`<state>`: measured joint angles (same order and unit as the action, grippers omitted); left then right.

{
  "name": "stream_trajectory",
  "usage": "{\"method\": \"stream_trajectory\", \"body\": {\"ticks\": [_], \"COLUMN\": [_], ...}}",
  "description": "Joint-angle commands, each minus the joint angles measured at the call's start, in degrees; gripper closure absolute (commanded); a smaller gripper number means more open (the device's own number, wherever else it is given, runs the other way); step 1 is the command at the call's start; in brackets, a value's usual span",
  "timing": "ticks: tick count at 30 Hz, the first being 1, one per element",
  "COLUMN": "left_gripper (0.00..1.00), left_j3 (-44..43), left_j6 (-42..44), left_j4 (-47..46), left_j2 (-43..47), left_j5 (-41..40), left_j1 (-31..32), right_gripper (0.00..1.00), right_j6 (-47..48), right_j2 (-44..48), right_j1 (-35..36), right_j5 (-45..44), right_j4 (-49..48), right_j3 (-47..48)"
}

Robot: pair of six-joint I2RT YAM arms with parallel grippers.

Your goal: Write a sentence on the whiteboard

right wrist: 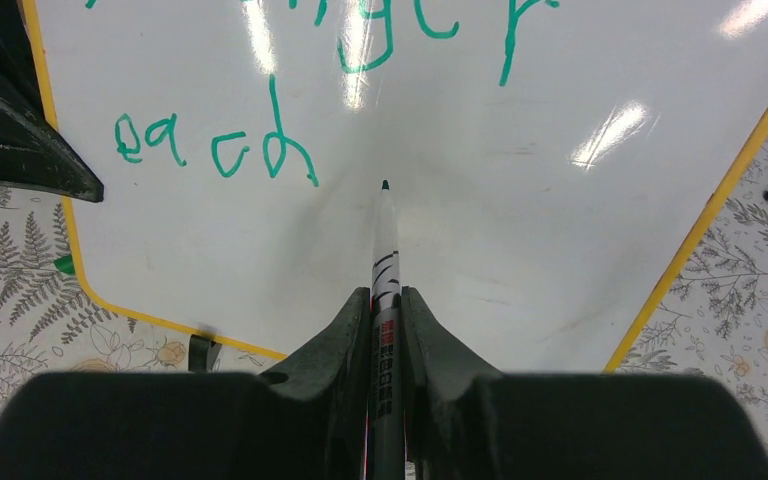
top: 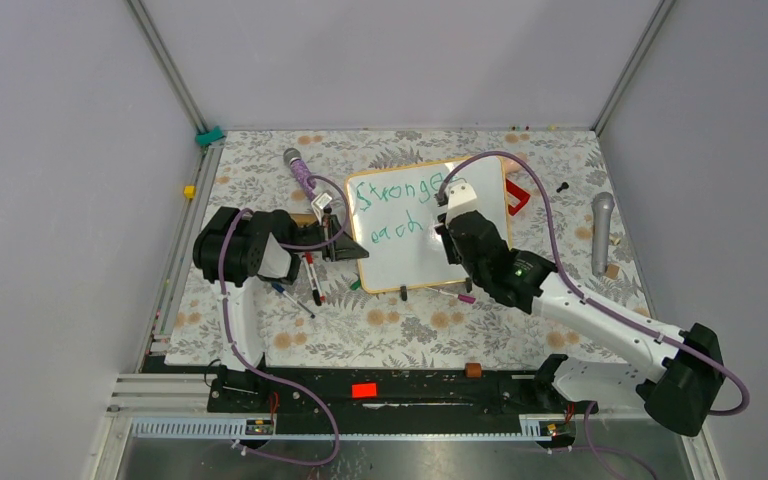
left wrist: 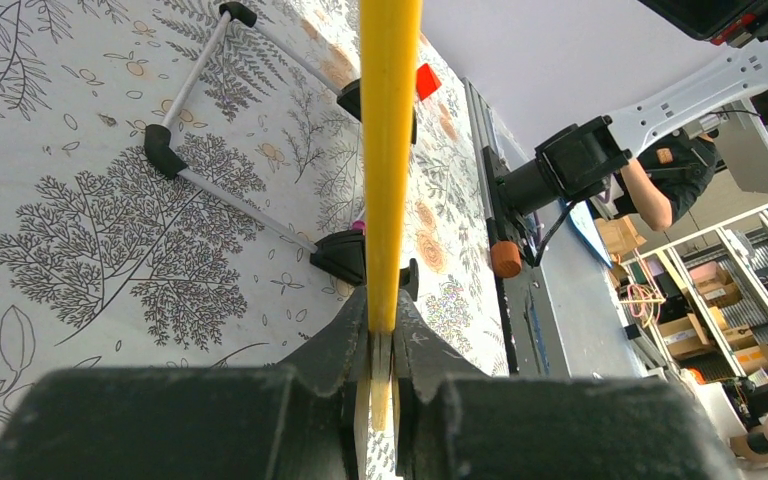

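Right gripper [right wrist: 385,302] on marker [right wrist: 384,240] — whiteboard [right wrist: 530,270] beneath

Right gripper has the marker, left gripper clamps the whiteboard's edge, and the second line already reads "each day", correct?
No. The second line reads only "each"; "day" is not yet written, as the right wrist view shows. The right gripper does hold the marker and the left gripper does clamp the whiteboard's edge.
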<state>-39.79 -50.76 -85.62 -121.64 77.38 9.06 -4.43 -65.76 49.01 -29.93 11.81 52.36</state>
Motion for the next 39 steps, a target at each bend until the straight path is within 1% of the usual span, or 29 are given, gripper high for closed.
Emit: {"method": "stream_trajectory", "body": {"ticks": [1, 3, 5, 9, 12, 16, 20, 23, 27, 28, 30, 31, 32, 33, 36, 37, 38, 39], "left_gripper": [1.0, 1.0, 1.0, 1.0, 1.0, 1.0, 1.0, 1.0, 0.99, 0.87, 0.73, 0.66, 0.57, 0.47, 0.27, 0.17, 0.09, 0.07], "left_j3": [2.21, 3.81, 4.91, 5.01, 4.46, 3.8, 5.02, 6.97, 13.56, 14.81, 15.79, 15.08, 13.32, 11.51, 9.72, 9.23, 8.45, 8.34], "left_j6": [0.91, 2.07, 2.95, 2.97, 2.44, 1.29, 0.87, 4.01, 12.11, 13.96, 13.56, 12.72, 11.86, 9.41, 1.37, -0.4, -2.07, -3.3], "left_j4": [0.74, 0.74, 0.73, 0.72, 0.76, 0.72, 0.73, 0.72, 0.89, 0.94, 1.17, 0.9, 0.87, 0.88, 0.8, 0.73, 0.88, 0.91], "left_j2": [-0.26, 0.26, 0.81, 0.62, 0.0, -0.3, 0.93, 2.64, 10.33, 12.45, 14.99, 14.78, 14.29, 13.92, 14.51, 15.06, 15.61, 16.16], "left_j5": [-1.8, -3.58, -5.28, -5.52, -4.96, -4.52, -6.62, -8.02, -14.42, -15.97, -18.41, -16.39, -13.22, -10.83, -10.58, -9.52, -8.32, -8.43], "left_j1": [0.23, 0.25, 0.26, 0.2, 0.26, 0.25, -0.04, -0.04, -0.02, 0.06, 0.24, 0.21, 0.17, 0.24, 0.37, 0.35, 0.34, 0.05], "right_gripper": [1.0, 1.0, 1.0, 1.0, 1.0, 1.0, 1.0, 1.0, 1.0, 1.0, 1.0, 1.0, 1.0, 1.0, 1.0, 1.0, 1.0, 1.0], "right_j6": [0.8, 0.36, 0.09, -1.42, -1.99, -2.41, -2.53, -2.77, -2.93, -2.88, -2.78, -2.85, -2.86, -2.91, -3.13, -3.17, -3.15, -3.16], "right_j2": [1.42, 0.88, -0.96, -4.41, -5.43, -6.62, -6.32, -5.88, -4.68, -4.28, -3.52, -3.28, -3.08, -2.8, -2.09, -1.69, -1.32, -0.9], "right_j1": [-1.73, -2.07, -2.08, -2.08, -2.12, -2.1, -2.17, -2.16, -2.17, -2.17, -2.17, -2.17, -2.17, -2.21, -2.25, -2.3, -2.27, -2.3], "right_j5": [5.07, 4.53, 3.26, 2.12, 2.99, 1.22, 0.84, 1.38, 1.51, 1.4, 1.28, 1.25, 1.32, 1.44, 1.55, 1.49, 1.54, 1.5], "right_j4": [-3.67, -2.37, 2.42, 9.68, 11.47, 14.05, 13.86, 13.77, 13.77, 13.79, 13.81, 13.77, 13.81, 13.81, 13.66, 13.36, 13.08, 12.86], "right_j3": [0.14, 1.54, 4.54, 9.85, 11.46, 13.86, 13.6, 13.23, 12.91, 12.82, 12.61, 12.57, 12.52, 12.51, 12.21, 12.0, 11.77, 11.58]}}
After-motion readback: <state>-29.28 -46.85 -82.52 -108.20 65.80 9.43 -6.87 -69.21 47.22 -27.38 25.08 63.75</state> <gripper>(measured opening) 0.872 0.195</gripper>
